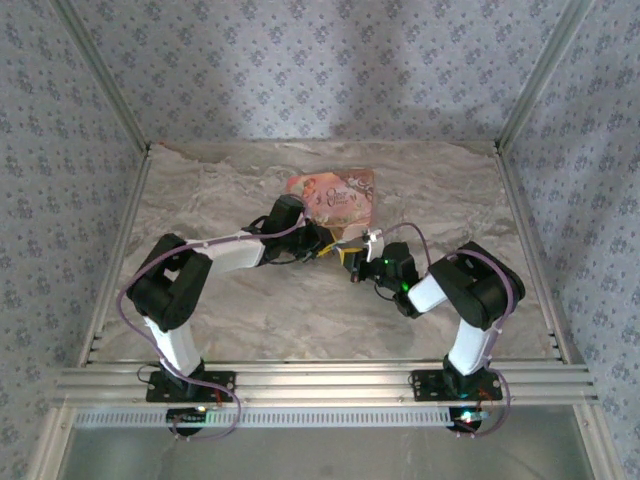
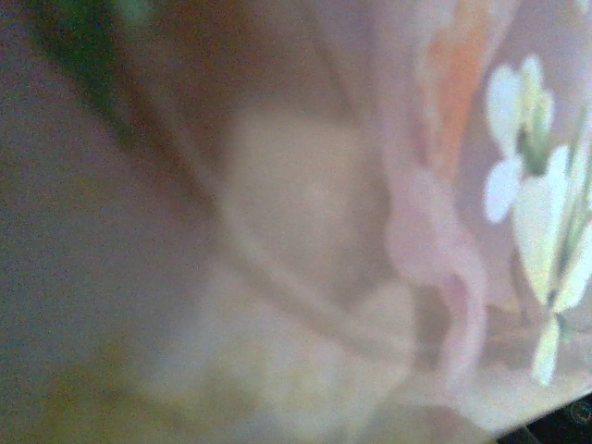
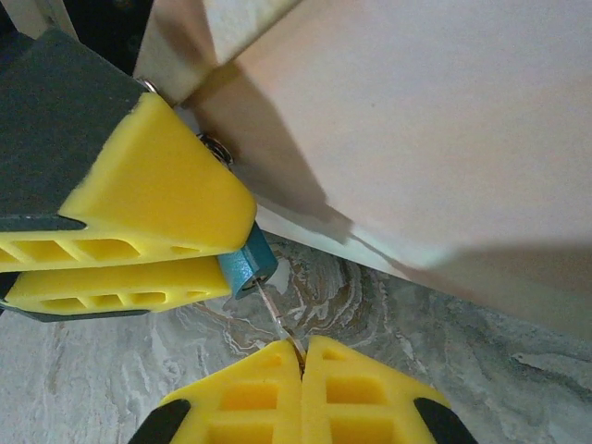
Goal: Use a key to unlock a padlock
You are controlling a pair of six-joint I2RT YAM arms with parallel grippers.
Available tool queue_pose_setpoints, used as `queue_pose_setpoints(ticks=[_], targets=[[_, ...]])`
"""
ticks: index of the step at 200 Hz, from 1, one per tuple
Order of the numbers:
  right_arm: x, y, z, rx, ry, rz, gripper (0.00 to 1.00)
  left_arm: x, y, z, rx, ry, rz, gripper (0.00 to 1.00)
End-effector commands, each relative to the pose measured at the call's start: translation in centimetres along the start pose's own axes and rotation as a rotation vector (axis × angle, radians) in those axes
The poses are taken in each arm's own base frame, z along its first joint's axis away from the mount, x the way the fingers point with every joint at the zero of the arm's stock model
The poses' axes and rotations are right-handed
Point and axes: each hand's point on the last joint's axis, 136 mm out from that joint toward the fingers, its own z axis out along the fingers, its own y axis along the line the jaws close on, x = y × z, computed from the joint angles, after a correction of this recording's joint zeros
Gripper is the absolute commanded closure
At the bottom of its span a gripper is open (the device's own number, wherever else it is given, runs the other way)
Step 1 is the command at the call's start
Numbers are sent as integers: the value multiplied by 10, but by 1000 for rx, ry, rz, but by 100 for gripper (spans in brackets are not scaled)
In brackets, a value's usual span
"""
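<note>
Pinching the blue padlock between its yellow fingers, the left gripper holds it just above the marbled table, beside the pink box. The right gripper is pressed fully together below. The key's thin stem reaches its tips and is possibly nipped, but it is too fine to tell.

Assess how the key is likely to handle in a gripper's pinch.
The key looks tiny beside the left gripper pinching the blue padlock, so it is probably very light. Such a small hold could let it twist or slip. Its thin metal stem looks stiff.
</note>
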Motion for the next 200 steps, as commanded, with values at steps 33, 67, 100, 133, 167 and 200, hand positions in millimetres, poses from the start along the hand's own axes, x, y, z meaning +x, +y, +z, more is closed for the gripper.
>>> queue_pose_setpoints(ticks=[33, 67, 100, 133, 167, 200], targets=[[-30, 5, 6, -48, -79, -100, 100, 29, -34, -6, 95, 124, 29, 93], [-27, -2, 8, -19, -73, -111, 100, 30, -34, -6, 94, 124, 27, 93], [-23, -7, 10, 0, -74, -122, 100, 31, -35, -5, 96, 126, 25, 93], [-24, -6, 11, 4, -90, -144, 100, 32, -38, -6, 101, 127, 23, 93], [-28, -4, 10, -2, -112, -172, 100, 34, -39, -7, 98, 135, 17, 93], [-37, 4, 10, -55, -134, -169, 100, 37, -36, -6, 82, 143, 22, 93]])
